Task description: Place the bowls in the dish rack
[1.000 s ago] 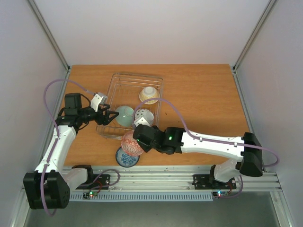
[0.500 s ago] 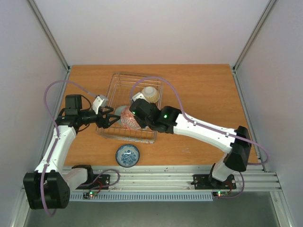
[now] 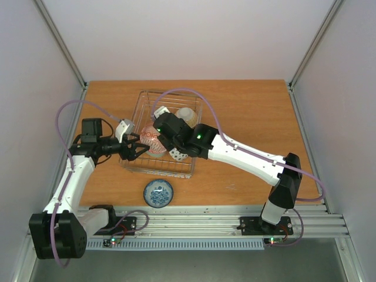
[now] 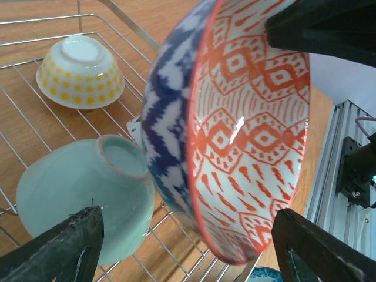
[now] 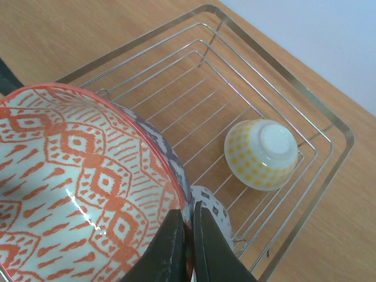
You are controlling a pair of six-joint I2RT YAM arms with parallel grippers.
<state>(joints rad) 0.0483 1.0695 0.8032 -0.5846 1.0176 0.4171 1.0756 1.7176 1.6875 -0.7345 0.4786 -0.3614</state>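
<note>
Orange wooden bench (image 3: 247, 106): right pincer (image 5: 188, 216) grips red-patterned ceramic bowl (image 5: 76, 176) over silver wire dish rack (image 3: 167, 103), handover to left pincer probably next.

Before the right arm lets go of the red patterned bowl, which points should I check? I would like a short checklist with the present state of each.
1. Right gripper hold on the red patterned bowl: ok, rim pinched.
2. Bowl above the dish rack: ok, inside its outline.
3. Gap to the mint green bowl: cannot tell, they overlap in the left wrist view.
4. Left gripper hold on the bowl: not yet, open and close to the bowl.
5. All bowls loaded: not ok, the blue-and-white bowl sits on the table.
</note>
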